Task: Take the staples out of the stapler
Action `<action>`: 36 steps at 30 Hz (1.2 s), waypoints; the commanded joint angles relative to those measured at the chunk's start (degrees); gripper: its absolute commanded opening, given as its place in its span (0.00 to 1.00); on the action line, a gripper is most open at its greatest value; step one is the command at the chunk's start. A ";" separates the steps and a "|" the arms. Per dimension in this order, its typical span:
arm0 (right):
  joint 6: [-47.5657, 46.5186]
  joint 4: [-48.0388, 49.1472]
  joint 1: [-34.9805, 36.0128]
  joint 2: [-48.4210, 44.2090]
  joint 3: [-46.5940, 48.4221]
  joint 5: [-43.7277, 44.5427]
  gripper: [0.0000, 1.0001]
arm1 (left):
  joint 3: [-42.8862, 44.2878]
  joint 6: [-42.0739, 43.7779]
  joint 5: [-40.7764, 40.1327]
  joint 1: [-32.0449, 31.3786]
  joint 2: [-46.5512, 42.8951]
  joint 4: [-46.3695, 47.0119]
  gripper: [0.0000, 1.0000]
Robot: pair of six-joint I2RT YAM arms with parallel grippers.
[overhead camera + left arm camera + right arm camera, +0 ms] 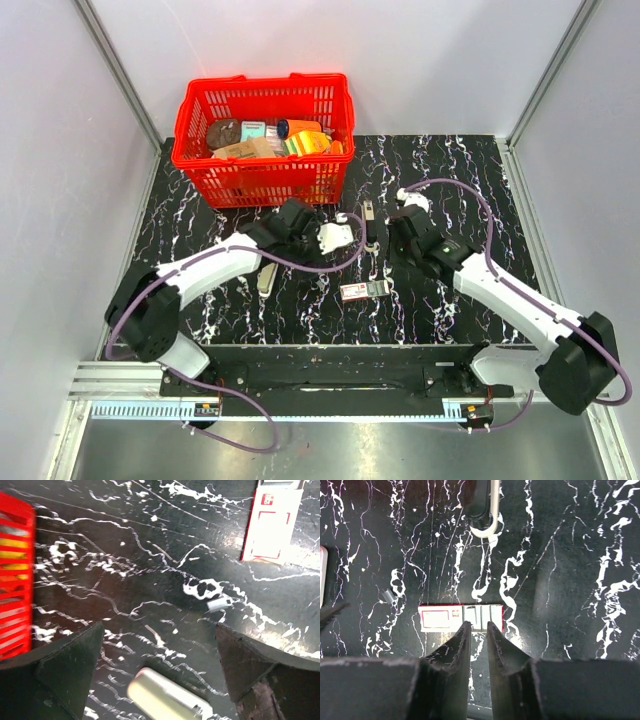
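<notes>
The stapler (370,222), slim with a silver top on a dark base, lies on the black marbled table between the two arms. A dark slim shape with a pale strip (479,502) at the top of the right wrist view looks like one end of it, cut off by the frame. My left gripper (300,235) (159,630) is wide open and empty above the table. My right gripper (400,243) (478,625) is empty, its fingers almost together with a narrow gap. It hangs over the table, not touching the stapler.
A small red-and-white box (362,290) (461,618) (272,525) lies in front of the stapler. A beige oblong block (267,278) (165,700) lies under my left gripper. A small grey piece (220,604) (389,596) lies between them. A red basket (262,140) of goods stands at the back left.
</notes>
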 commanded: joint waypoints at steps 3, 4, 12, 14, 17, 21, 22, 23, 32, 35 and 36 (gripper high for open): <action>-1.64 -2.03 -2.10 -3.33 1.97 1.86 0.24 | 5.92 8.80 -0.76 3.97 -3.70 -6.21 0.99; -1.65 -2.11 -2.18 -3.24 2.23 1.69 0.24 | 8.19 10.13 0.47 4.15 -0.11 -12.24 0.99; -1.47 -1.94 -2.45 -3.77 2.85 1.33 0.24 | 6.65 20.67 3.56 -0.06 3.18 -17.31 0.99; -1.56 -2.11 -2.45 -4.03 3.28 1.24 0.24 | 6.46 23.31 4.96 -0.51 4.67 -17.92 0.99; -1.65 -2.47 -2.53 -4.47 4.07 1.33 0.24 | 5.85 27.97 6.37 -1.21 6.96 -19.42 0.99; -1.82 -2.47 -2.54 -5.18 4.43 1.51 0.25 | 2.78 31.14 7.00 -3.05 6.17 -15.22 0.99; -1.82 -2.55 -2.54 -5.35 4.52 1.42 0.25 | 2.07 31.32 6.03 -3.67 6.34 -13.20 0.99; -1.91 -2.47 -2.54 -5.27 4.52 1.42 0.24 | 1.63 31.84 5.50 -4.20 6.69 -11.96 0.99; -2.61 -2.47 -2.62 -6.76 5.04 2.21 0.24 | -0.14 35.01 7.51 -5.43 10.47 -3.43 0.99; -3.05 -2.55 -2.71 -7.28 4.96 2.12 0.25 | 0.92 35.63 7.34 -5.52 12.41 -3.77 0.99; -3.14 -2.47 -2.80 -7.55 4.87 2.12 0.25 | 1.10 36.15 7.34 -5.52 12.93 -3.69 0.96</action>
